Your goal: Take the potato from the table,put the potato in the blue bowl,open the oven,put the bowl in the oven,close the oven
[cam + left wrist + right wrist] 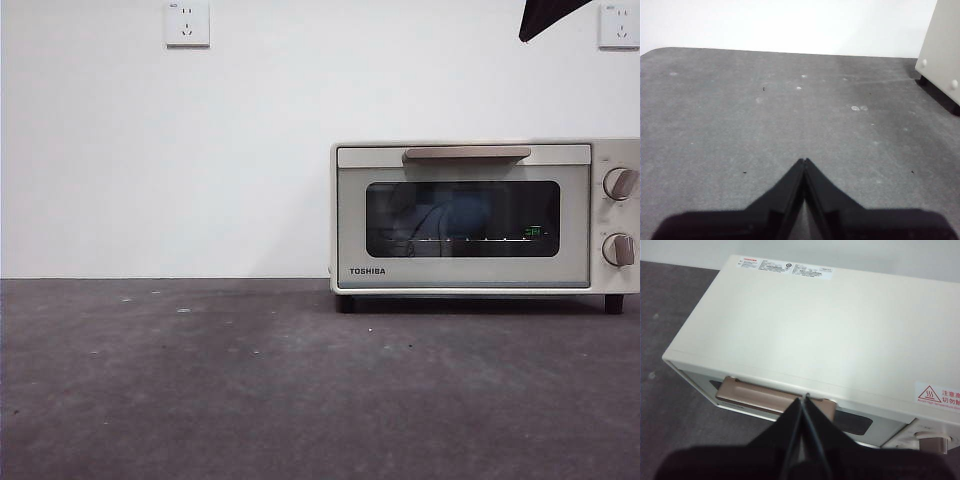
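The cream-white oven (480,270) stands at the back right of the table (250,390) with its dark glass door closed. Through the glass a dim blue shape, the blue bowl (462,215), shows inside. The potato is hidden. My right gripper (805,399) hovers shut and empty above the oven's top (815,325), its tips just over the beige handle (755,397). A black tip (550,18) shows at the top right corner of the front view. Over bare table (765,125), left of the oven's side (942,50), my left gripper (804,161) is shut and empty.
The oven's handle (467,153) runs along the door's top edge, and two knobs (620,184) sit on its right side. A white wall with sockets (187,22) rises behind the table. The table's left corner curves off in the left wrist view.
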### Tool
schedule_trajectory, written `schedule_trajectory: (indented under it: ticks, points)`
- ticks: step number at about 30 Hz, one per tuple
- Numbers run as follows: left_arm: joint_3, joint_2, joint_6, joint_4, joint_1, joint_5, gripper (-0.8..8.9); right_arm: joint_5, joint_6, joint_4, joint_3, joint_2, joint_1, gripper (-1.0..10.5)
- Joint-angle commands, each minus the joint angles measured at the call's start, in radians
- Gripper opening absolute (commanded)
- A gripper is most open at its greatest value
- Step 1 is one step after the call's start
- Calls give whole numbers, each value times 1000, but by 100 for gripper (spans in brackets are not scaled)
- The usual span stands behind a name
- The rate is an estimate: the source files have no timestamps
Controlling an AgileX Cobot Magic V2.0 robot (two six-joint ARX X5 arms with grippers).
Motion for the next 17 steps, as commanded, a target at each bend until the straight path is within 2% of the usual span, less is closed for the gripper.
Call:
schedule_trajectory:
  ticks: [1, 6, 12, 17]
  points:
    - [-10, 5, -6, 8, -2, 1, -4, 0, 4, 6, -7, 8, 0, 0]
    - [-10, 8, -6, 8, -2, 1, -4, 3, 3, 3, -7, 7, -1, 0]
    - [-10, 8, -6, 8, -2, 1, -4, 112, 4, 5, -17, -40, -6, 0]
    - [-10, 8, -6, 8, -2, 1, -4, 117, 4, 92, -154, -176, 3, 0]
